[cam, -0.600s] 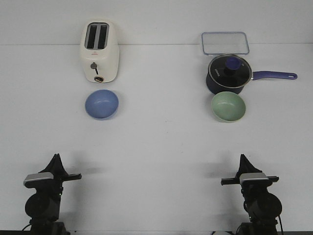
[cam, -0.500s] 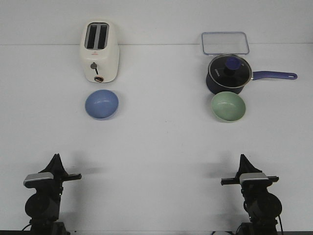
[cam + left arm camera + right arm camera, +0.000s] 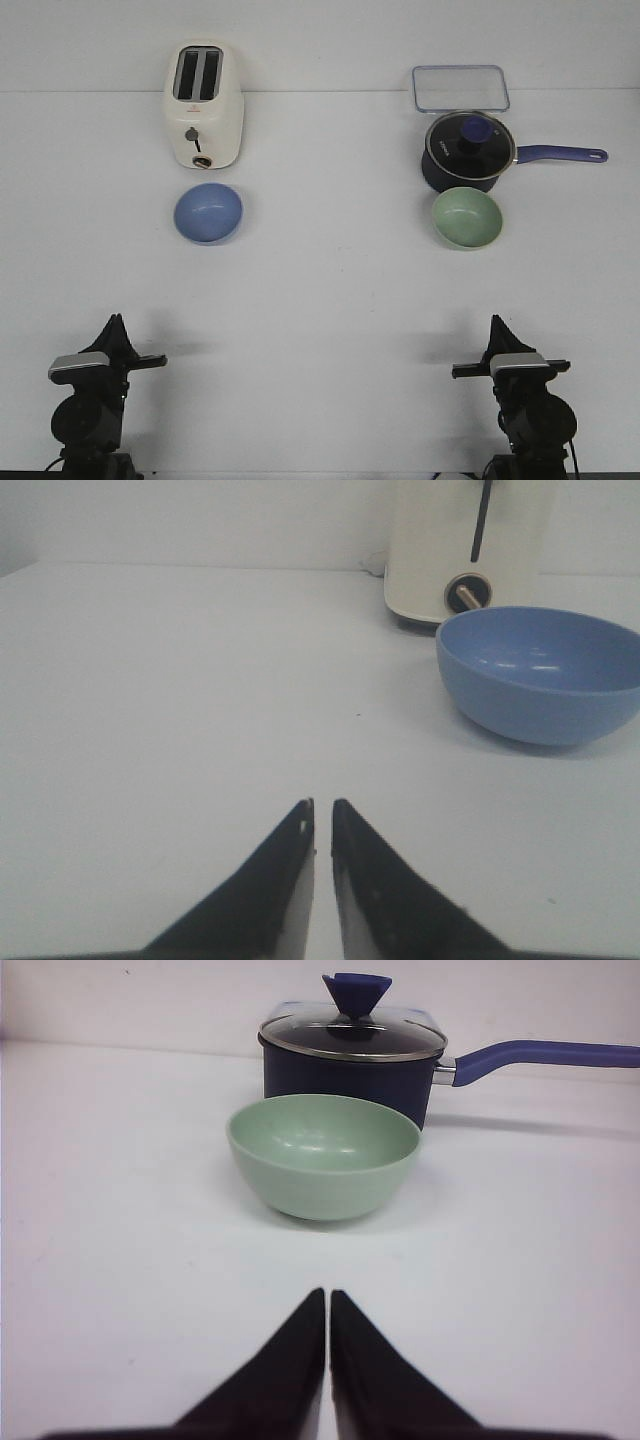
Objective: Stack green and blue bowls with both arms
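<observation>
- Step: nothing grasped yet; both end effectors, left (image 3: 320, 825) and right (image 3: 327, 1315), sit pinched nearly closed near the desk's front edge.
- Blue bowl (image 3: 208, 212) sits far-left, green bowl (image 3: 466, 217) far-right.
- Next: open, reach 1 bowl each.

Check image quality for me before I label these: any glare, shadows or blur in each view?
Front view: even, sharp light; faint shadows beside both arms. Left wrist view: small highlights inside the periwinkle blue matte bowl; the dark fingers look soft up close. Right wrist view: glare on the saucepan's glass lid; soft shadow under the pale green matte bowl.
</observation>
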